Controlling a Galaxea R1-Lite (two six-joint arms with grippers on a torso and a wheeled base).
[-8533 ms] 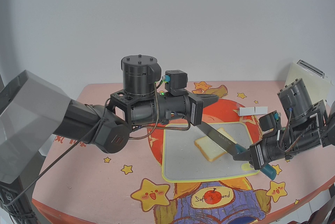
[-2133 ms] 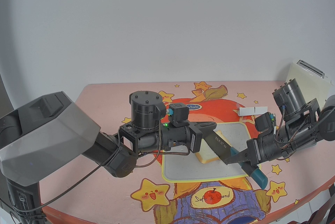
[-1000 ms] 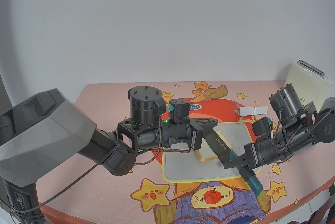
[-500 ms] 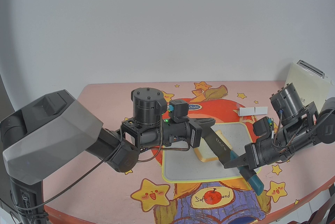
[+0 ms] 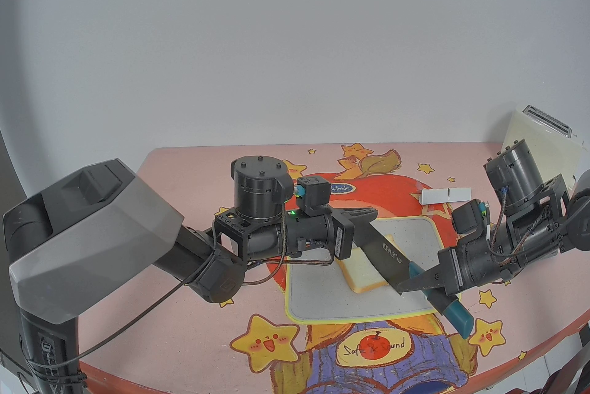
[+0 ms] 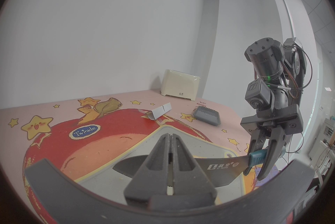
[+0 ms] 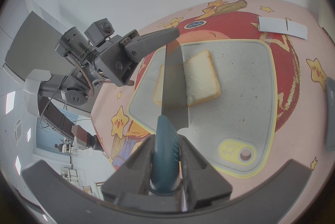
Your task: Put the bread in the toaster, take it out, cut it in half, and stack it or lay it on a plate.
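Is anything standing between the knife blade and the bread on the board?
Nothing visible does. The knife, held by the right tool, crosses directly over the bread on the cutting board. The shut left tool sits by the blade's far end, not under it.

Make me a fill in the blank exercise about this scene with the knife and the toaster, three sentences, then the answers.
1. The right gripper is shut on the knife by its ____.
2. The blade stretches over the slice of ____ on the cutting board.
3. The toaster stands at the table's far ____ corner.
Missing words: handle; bread; right.
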